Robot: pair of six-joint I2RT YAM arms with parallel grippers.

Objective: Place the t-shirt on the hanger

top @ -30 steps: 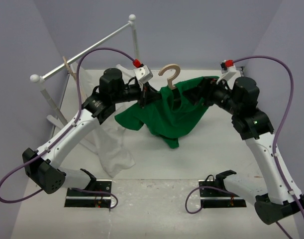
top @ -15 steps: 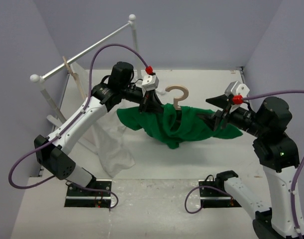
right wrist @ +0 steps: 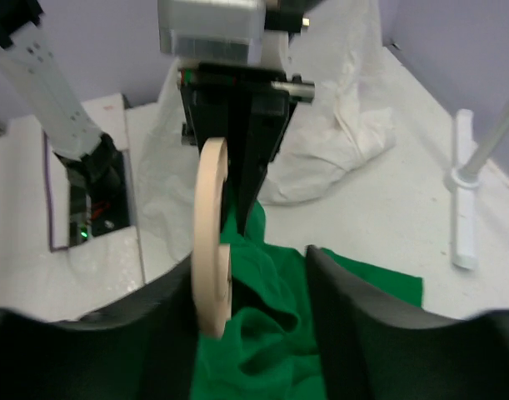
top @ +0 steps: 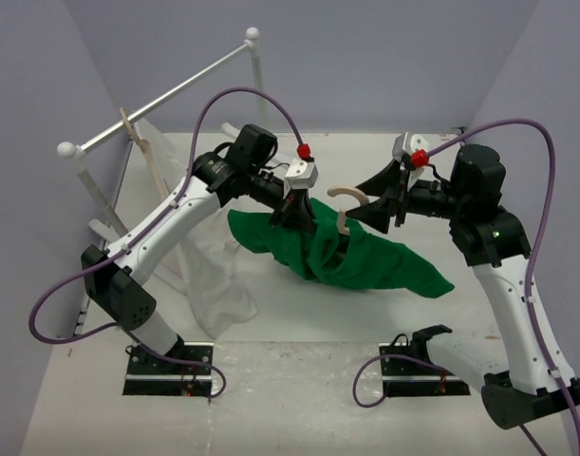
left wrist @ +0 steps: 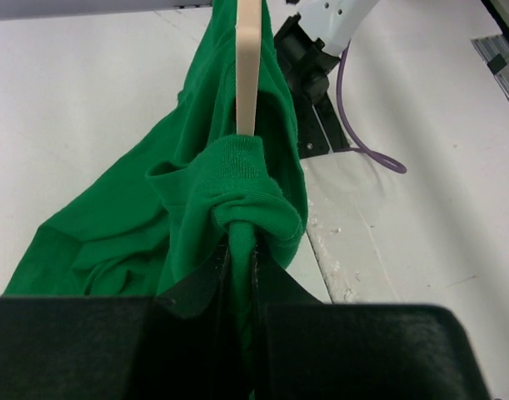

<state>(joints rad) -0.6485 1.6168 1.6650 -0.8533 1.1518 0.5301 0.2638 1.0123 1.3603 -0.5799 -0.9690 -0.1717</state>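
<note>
1 left claw (left wrist: 240, 267) grips 1 t-shirt (left wrist: 112, 242); 1 right claw (right wrist: 247, 262) straddles 1 hanger (right wrist: 211, 242)

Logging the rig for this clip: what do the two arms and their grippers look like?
The left arm and right arm have white links, black joints, each trailing a purple cable. The left gripper and right gripper are black, under white wrist blocks with red caps.
</note>
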